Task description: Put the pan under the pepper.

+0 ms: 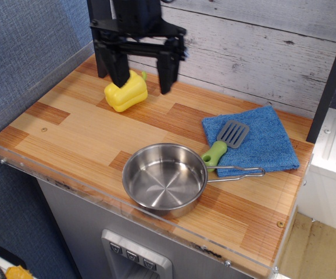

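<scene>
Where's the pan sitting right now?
The pan sits empty at the counter's front edge, its wire handle pointing right beside the spatula.

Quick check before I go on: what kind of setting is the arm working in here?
Probably a mock kitchen counter: a wood-pattern worktop with a clear acrylic rim, a steel pan, a spatula on a blue cloth, and a yellow toy pepper.

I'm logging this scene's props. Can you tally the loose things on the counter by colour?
Yellow: 1, the pepper
Silver: 1, the pan
Blue: 1, the cloth
Grey with green handle: 1, the spatula
Total: 4
</scene>
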`<act>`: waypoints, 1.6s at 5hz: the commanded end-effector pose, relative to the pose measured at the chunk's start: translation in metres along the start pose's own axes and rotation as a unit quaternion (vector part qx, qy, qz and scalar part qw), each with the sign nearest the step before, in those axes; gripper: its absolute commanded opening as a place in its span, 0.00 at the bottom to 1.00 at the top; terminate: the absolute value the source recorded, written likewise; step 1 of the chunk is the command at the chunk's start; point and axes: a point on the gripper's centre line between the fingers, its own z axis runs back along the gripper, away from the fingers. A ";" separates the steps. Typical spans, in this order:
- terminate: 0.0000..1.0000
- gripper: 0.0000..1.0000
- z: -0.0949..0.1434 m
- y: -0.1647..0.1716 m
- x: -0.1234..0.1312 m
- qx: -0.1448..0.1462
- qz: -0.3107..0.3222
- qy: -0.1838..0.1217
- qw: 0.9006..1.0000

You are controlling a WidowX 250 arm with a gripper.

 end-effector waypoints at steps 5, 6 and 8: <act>0.00 1.00 -0.052 0.041 -0.036 0.032 0.057 -0.014 0.998; 0.00 1.00 -0.060 0.040 -0.029 0.057 0.058 -0.037 0.996; 0.00 1.00 -0.091 0.033 -0.030 0.041 0.036 0.013 0.998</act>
